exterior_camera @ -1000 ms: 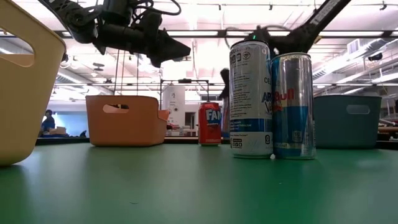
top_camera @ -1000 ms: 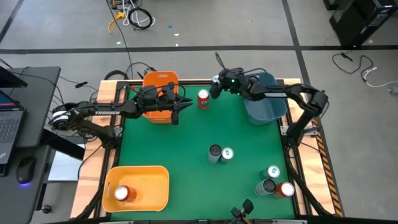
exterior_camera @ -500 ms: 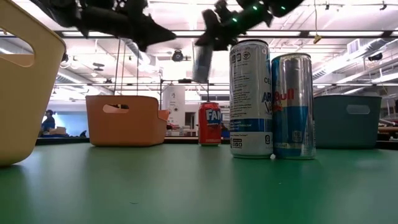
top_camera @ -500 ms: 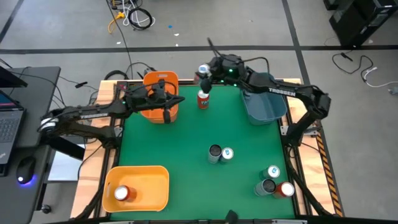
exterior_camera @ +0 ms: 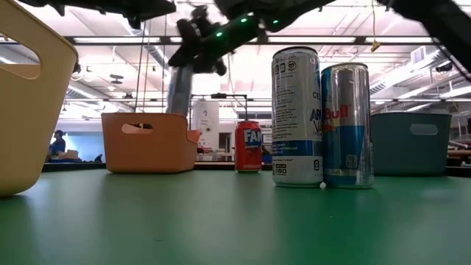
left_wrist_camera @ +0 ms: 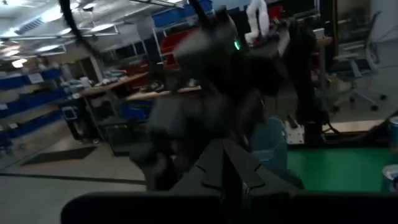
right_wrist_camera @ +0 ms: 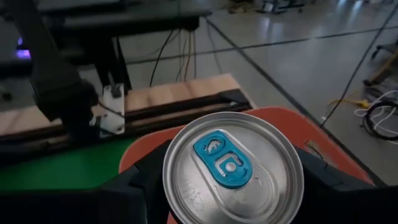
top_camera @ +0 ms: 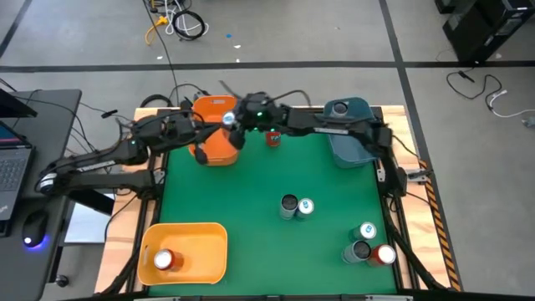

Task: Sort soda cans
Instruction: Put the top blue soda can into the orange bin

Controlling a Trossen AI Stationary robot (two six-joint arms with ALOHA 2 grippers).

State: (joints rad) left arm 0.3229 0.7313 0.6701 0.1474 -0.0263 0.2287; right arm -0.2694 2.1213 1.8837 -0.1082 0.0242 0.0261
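My right gripper (top_camera: 230, 125) reaches across the far edge and is shut on a soda can (right_wrist_camera: 233, 171) with a silvery top and a blue tab, held over the orange bin (top_camera: 216, 144). In the low view this can (exterior_camera: 179, 88) hangs above the bin (exterior_camera: 147, 142). My left gripper (top_camera: 203, 144) is shut with nothing in it, also over the bin. A red can (top_camera: 273, 136) stands on its base on the mat near the far edge. A dark can (top_camera: 288, 206) and a white-blue one (top_camera: 306, 206) stand mid-table. My right gripper pinches the can's side wall (exterior_camera: 180, 73) just below the rim between its two fingers (right_wrist_camera: 140, 180). The fingers come roughly level from the table's right. The can stands upright in the hold, lifted clear above the orange bin's opening.
A blue bin (top_camera: 351, 134) stands at the far right and a yellow bin (top_camera: 196, 251) with a red can (top_camera: 163, 260) at the near left. Three more cans (top_camera: 370, 247) cluster at the near right. Cables and a laptop desk lie beyond the left edge.
My right gripper has carried the can up and toward the table's left along the far edge, from near the blue bin, past the red can, to above the orange bin. My left gripper has drawn back toward the table's left edge and risen.
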